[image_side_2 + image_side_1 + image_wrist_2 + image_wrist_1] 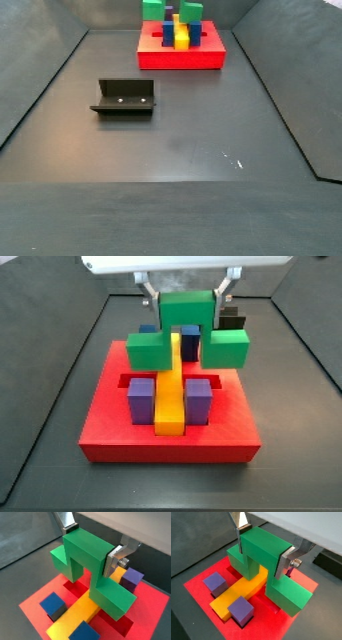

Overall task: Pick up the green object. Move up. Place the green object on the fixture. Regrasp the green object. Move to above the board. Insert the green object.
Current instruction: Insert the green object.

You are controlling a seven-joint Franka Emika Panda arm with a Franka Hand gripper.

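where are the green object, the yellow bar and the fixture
green object (85,549), a wrist view, top face of its bridge, held in the gripper (90,543)
yellow bar (168,396), a side view, middle of its top
fixture (124,98), a side view, its upright wall

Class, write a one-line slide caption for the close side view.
Gripper holds green object straddling the yellow bar on the board.

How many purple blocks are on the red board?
2 purple blocks: one on each side of the yellow bar on the board, in front of the gripper.
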